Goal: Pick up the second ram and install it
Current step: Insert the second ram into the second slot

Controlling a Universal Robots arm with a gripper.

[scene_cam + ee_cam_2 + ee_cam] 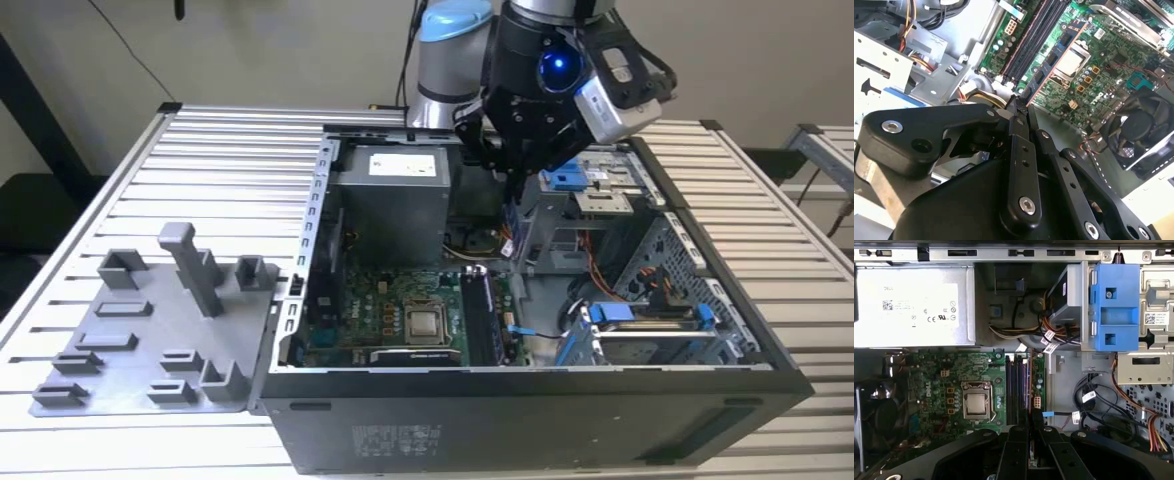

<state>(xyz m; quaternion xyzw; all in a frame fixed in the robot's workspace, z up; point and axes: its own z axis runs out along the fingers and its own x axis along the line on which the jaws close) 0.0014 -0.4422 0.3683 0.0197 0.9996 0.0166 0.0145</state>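
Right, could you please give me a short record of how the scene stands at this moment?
gripper: shut on the second ram, over the open computer case
ram position: held on edge, above the memory slots
seating: contact with a slot cannot be told
motherboard: processor socket beside the slots
outside case: grey holder tray, exterior view's left

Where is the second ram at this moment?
The second ram hangs edge-down from the gripper in the exterior view, above the open computer case, over the memory slots beside the processor socket.
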